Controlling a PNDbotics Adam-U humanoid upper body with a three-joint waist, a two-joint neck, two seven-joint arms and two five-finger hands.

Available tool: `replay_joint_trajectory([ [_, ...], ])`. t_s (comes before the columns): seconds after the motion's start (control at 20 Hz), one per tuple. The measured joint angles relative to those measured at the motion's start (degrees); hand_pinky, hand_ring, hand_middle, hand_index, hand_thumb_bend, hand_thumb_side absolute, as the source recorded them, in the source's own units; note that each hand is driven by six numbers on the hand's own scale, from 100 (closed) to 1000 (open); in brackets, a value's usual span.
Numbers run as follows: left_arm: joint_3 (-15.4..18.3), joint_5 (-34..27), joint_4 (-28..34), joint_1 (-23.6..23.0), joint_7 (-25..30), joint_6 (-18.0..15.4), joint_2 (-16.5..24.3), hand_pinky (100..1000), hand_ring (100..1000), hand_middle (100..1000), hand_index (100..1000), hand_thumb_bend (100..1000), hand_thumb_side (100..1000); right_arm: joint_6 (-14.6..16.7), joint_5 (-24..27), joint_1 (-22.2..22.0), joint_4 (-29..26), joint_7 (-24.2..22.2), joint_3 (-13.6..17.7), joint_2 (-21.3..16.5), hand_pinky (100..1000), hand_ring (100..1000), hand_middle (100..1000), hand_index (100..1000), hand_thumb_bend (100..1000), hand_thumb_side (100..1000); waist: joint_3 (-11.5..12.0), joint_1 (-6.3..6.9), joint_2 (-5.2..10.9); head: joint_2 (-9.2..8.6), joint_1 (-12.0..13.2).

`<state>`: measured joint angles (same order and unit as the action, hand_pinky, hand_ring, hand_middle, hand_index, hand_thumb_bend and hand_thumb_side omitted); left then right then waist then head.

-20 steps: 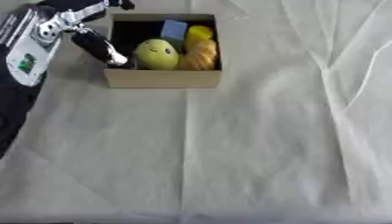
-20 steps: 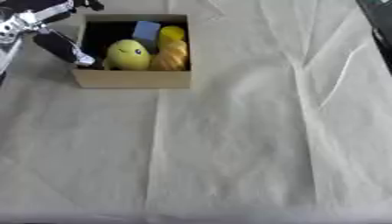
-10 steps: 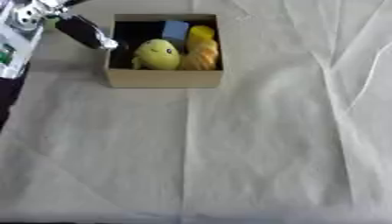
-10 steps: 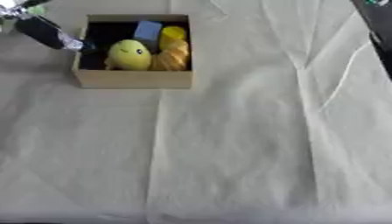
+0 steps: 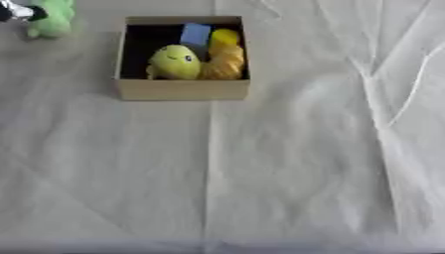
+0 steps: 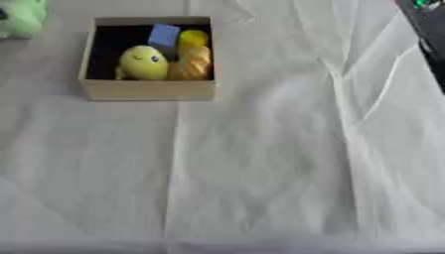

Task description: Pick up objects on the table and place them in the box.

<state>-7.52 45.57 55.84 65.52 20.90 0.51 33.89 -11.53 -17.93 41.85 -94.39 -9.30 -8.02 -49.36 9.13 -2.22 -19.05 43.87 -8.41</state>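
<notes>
A white creased cloth [image 5: 260, 173] covered the whole table and filled most of both eye views, its folds fanning out from the far right. On it, toward the far left, sat the open cardboard box [image 5: 183, 89], its near wall facing the camera. Inside the box lay a round yellow plush with a face [image 5: 174, 62] at the left, touching an orange-yellow ridged toy [image 5: 224, 62] at its right; behind them were a small blue block [image 5: 195, 33] and a yellow cylinder [image 5: 225, 35], side by side against the far wall.

Left of the box, well apart from it at the far left corner, a pale green soft object [image 5: 52, 20] rested on the cloth; part of it already showed in the views of half a second before, when the camera framed the scene differently. Of the left hand [image 5: 16, 11] only a dark and silver sliver showed at the top left edge, touching or just beside the green object; a second earlier that hand had hovered at the box's left wall, and half a second earlier it had been drawing away toward the corner. Whether its fingers were released or curled could not be told. At the top right corner of the right eye view, a dark strip of the right arm [image 6: 427, 25] showed, its hand out of sight. The box's contents lay as before.
</notes>
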Motion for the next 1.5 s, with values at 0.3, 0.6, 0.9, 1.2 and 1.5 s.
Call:
replay_joint_trajectory([
  [0.3,0.61,1.68,-3.05,1.93,0.78,-2.26,-0.73,878,933,851,924,635,259,-0.28,0.66,1.2,-0.29,0.94,0.99,-0.32,757,767,732,822,168,456,-1.06,0.0,-0.03,0.0,1.78],
  [0.6,0.62,7.53,-5.43,3.28,3.63,-3.57,-2.21,893,945,864,928,634,233,-0.33,0.74,1.83,-0.54,0.96,0.92,-0.33,757,767,732,822,166,463,-1.29,0.0,-0.69,0.0,4.09],
  [0.9,1.28,10.96,-7.19,3.65,4.93,-3.61,-2.69,902,951,870,929,644,183,-0.23,0.74,1.98,-0.54,0.61,0.57,-0.33,757,766,730,821,166,466,-1.44,0.0,-0.75,0.0,4.41],
  [1.2,1.76,12.15,-7.46,3.65,5.72,-4.04,-2.69,902,950,869,925,625,130,-0.19,0.74,1.93,-0.54,0.6,0.54,-0.33,758,766,730,820,164,466,-1.27,-0.02,-0.76,-0.11,3.0],
  [1.5,2.08,12.42,-7.65,3.64,5.63,-4.2,-2.69,900,947,868,926,633,124,-0.05,0.74,1.57,-0.57,0.56,0.54,-0.33,758,765,729,819,161,467,-1.61,-0.02,-1.39,-2.82,1.08],
])
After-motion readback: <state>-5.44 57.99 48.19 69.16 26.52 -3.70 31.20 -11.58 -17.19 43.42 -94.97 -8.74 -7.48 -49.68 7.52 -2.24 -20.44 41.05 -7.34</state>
